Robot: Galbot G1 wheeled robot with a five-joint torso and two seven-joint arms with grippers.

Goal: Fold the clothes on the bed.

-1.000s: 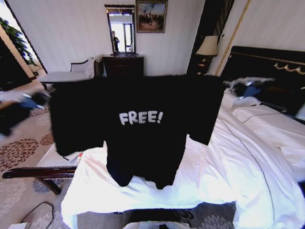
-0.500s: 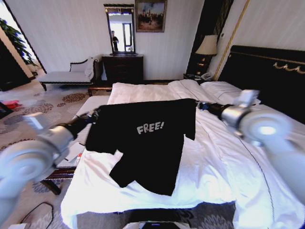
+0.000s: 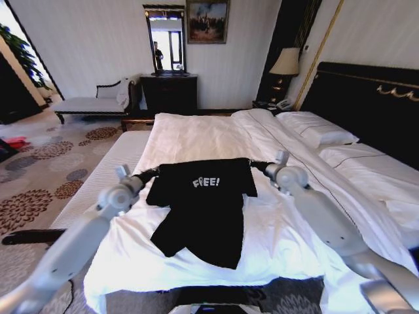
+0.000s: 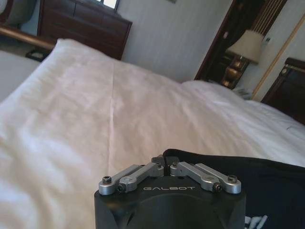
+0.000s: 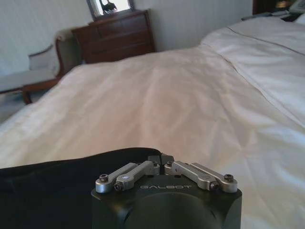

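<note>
The clothes [image 3: 203, 209], a black T-shirt with white "FREE!" lettering, lie stretched over the white duvet of the bed [image 3: 196, 137], the hem hanging toward the foot edge. My left gripper [image 3: 156, 172] is shut on the shirt's left shoulder edge, and my right gripper [image 3: 253, 163] is shut on the right shoulder edge. In the left wrist view the closed fingers [image 4: 164, 162] pinch black fabric [image 4: 267, 191] just above the duvet. The right wrist view shows the closed fingers [image 5: 161, 159] holding black cloth [image 5: 47, 186].
Pillows [image 3: 321, 131] and the dark headboard [image 3: 366, 98] are on the right. A pale bench [image 3: 91, 190] runs along the bed's left side. A dark dresser [image 3: 169, 91], chaise [image 3: 91, 101] and lamp [image 3: 285, 63] stand by the far wall. White duvet lies open beyond the shirt.
Both arms have swung forward and down, carrying the shirt from hanging high before the camera to lying spread low on the duvet, farther up the bed.
</note>
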